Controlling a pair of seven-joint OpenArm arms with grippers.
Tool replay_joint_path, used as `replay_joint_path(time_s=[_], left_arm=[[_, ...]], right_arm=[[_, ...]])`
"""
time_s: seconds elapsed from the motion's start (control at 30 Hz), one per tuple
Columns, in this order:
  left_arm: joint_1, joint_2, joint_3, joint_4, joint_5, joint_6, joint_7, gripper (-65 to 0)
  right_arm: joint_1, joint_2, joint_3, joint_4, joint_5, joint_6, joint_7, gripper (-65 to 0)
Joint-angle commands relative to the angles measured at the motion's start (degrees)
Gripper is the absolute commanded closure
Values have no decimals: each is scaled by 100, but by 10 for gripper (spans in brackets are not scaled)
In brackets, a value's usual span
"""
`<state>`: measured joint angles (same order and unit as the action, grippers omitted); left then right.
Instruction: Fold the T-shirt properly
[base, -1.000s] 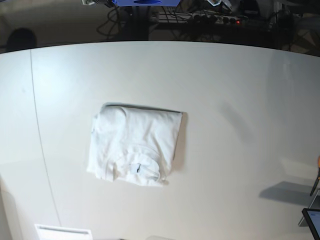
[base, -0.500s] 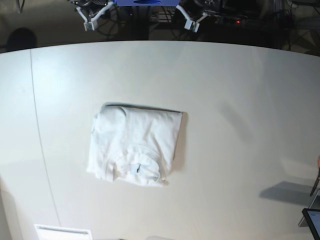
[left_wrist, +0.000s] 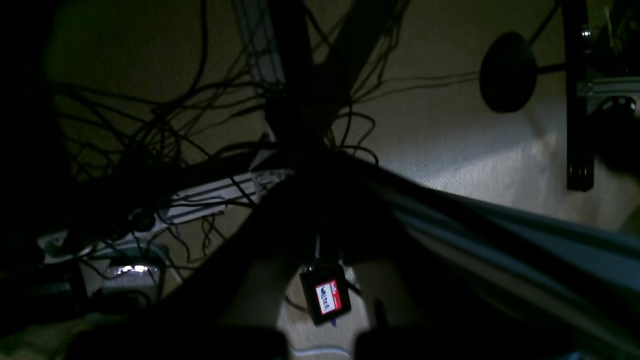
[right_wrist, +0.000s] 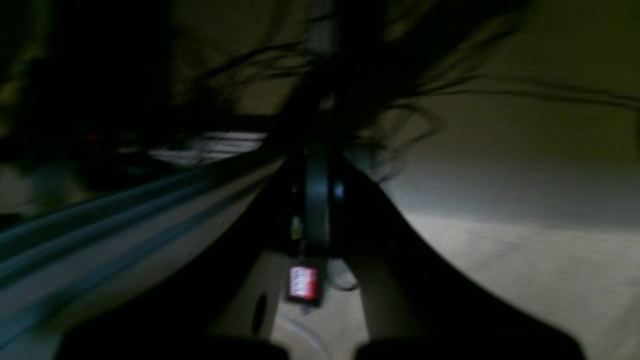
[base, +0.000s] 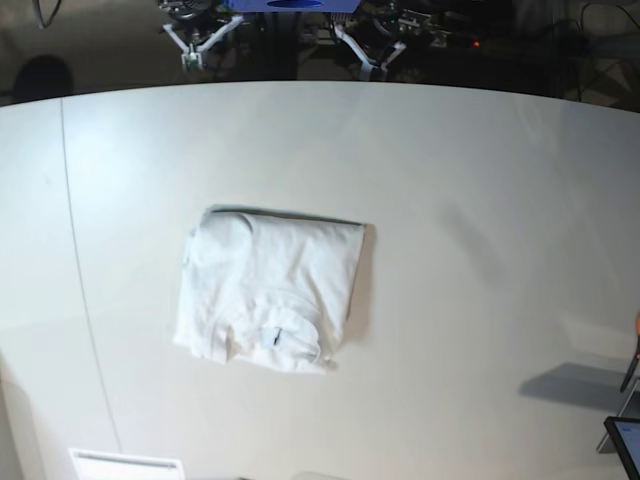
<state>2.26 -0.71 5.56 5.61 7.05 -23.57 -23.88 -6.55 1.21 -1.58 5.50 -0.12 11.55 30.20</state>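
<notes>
Worktop (base: 480, 200) mostly bare: wide room on all sides of the shirt (base: 270, 290), the only thing on its middle. Shirt lies flat and folded, low, reachable from above or any edge. Near edge: a white slab (base: 126, 464) at lower left and a dark device corner (base: 625, 445) at lower right, both well apart from the shirt. Both tools sit past the far edge, left tool (base: 371, 68) and right tool (base: 188, 60), jaws together, off the worktop. Behind that edge: dense cable tangle (left_wrist: 165, 130) and a power strip (left_wrist: 220, 195) on the floor
</notes>
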Motion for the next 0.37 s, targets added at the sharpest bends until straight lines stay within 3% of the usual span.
replay_joint_path(time_s=[0.0,0.33], left_arm=[[24,-56,2,-2,-6,-30,-60,0],[-151,-65,2,-11,-6,-30,-60,0]], right_arm=[[-35,-3,5,0,-1,-25,71,-1],[70,217,22,0,-1,-105,71,-1]])
